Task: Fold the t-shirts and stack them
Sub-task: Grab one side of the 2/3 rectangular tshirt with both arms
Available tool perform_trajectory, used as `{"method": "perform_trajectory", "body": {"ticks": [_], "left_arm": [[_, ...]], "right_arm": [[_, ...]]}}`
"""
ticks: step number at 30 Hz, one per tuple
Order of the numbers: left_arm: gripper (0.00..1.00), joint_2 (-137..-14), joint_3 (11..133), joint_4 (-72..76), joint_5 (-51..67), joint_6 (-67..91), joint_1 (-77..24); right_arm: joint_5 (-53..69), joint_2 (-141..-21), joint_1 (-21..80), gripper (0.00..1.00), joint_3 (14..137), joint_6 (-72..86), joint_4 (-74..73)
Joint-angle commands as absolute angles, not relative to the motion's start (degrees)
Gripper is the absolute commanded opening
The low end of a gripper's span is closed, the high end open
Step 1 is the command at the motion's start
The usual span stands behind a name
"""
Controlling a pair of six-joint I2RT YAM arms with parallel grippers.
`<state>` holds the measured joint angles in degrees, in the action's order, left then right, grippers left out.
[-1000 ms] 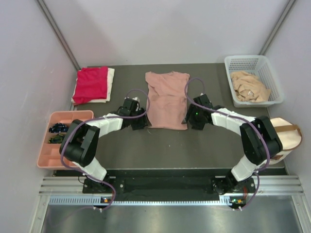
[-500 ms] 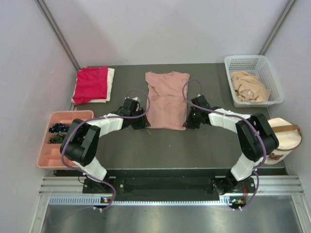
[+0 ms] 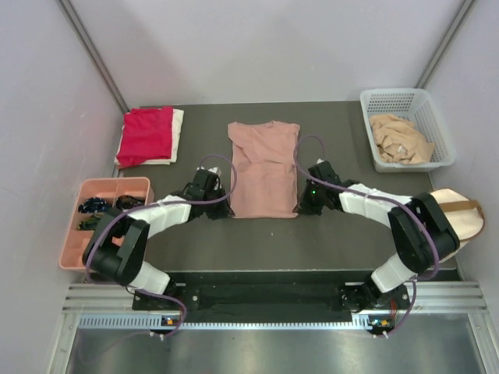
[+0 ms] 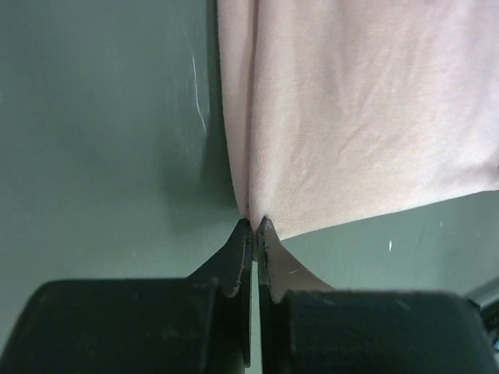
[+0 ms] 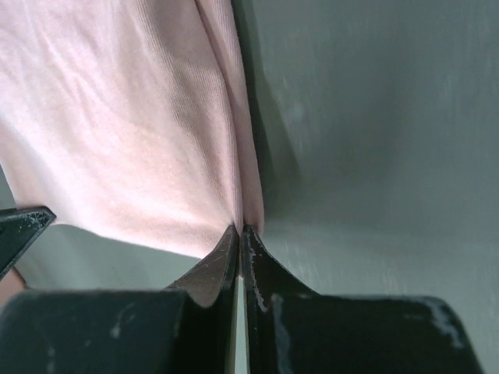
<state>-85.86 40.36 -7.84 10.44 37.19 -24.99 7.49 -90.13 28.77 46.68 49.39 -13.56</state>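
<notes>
No text, label, brand, number or sign can be read anywhere.

Four t-shirts, one basket, one tray

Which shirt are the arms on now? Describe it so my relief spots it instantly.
On the dark table, look at its middle: the dusty-pink t-shirt. It alone lies spread open, its near corners pinched by the left gripper and right gripper, unlike the folded red t-shirt and white t-shirt far left and the tan t-shirt in the basket.
</notes>
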Motion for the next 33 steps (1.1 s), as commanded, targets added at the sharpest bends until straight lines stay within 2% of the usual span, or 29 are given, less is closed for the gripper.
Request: {"method": "perform_trajectory", "body": {"ticks": [1, 9, 15, 21, 28, 33], "left_arm": [[0.00, -77.37, 36.57, -12.30, 9.49, 38.23, -25.58], [0.00, -63.91, 30.68, -20.12, 9.14, 42.97, -28.38], [0.00, -50.74, 28.83, -29.17, 7.39, 47.98, -31.46], [0.00, -43.17, 30.05, -36.46, 6.86, 51.76, -32.87], [0.00, -44.81, 38.04, -38.68, 2.99, 50.72, -32.96], [0.00, -53.41, 43.67, -33.85, -1.21, 49.04, -32.96]], "right_arm": [[4.67, -81.84, 30.93, 0.00, 43.61, 50.44, -18.88], [2.55, -68.14, 35.15, 0.00, 38.50, 53.52, -26.80], [1.15, -62.50, 40.94, 0.00, 36.13, 57.99, -31.45], [-1.40, -57.31, 46.05, 0.00, 36.56, 62.92, -35.33], [-8.42, -55.81, 46.84, 0.00, 45.95, 61.53, -42.71], [-13.09, -62.99, 46.67, 0.00, 55.35, 58.89, -45.53]]}}
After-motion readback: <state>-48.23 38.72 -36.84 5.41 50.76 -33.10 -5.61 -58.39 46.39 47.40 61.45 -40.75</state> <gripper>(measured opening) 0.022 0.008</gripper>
